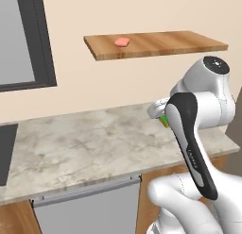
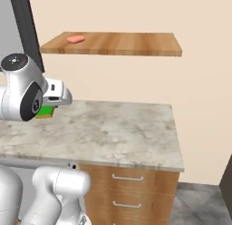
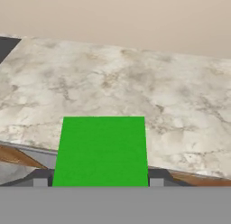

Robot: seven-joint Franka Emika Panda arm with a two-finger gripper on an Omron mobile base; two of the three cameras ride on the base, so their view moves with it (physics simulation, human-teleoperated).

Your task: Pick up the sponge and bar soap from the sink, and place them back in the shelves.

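1. Left base view: a flat light-brown wooden plank shelf [image 1: 156, 44] is fixed to the beige wall. A small salmon-pink bar of soap [image 1: 122, 41] lies on top of it, toward its left end. Below runs a mottled grey-beige marble desk [image 1: 94, 143]. The white robot arm rises from the lower right, and its dark-banded forearm hides most of the hand. A sliver of the bright green sponge with a yellow underside [image 1: 164, 120] peeks out beside the arm, held above the right part of the desk. A dark-framed window sits at the upper left.

2. Right base view: the same shelf [image 2: 127, 43] carries the soap [image 2: 75, 39] near its left end. The arm's white hand reaches out over the left part of the desk [image 2: 113, 129], with the green sponge [image 2: 45, 111] tucked under it, raised off the stone. Wooden drawers with metal handles sit under the desk.

3. Hand view: the sponge [image 3: 102, 151] shows as a broad green rectangle at the bottom centre, gripped between the jaws [image 3: 99, 182]. The two dark fingertips [image 3: 41, 178] press against its left and right sides, spread only as far as the sponge is wide. The marble desk [image 3: 149, 96] lies beyond it, with the beige wall behind.
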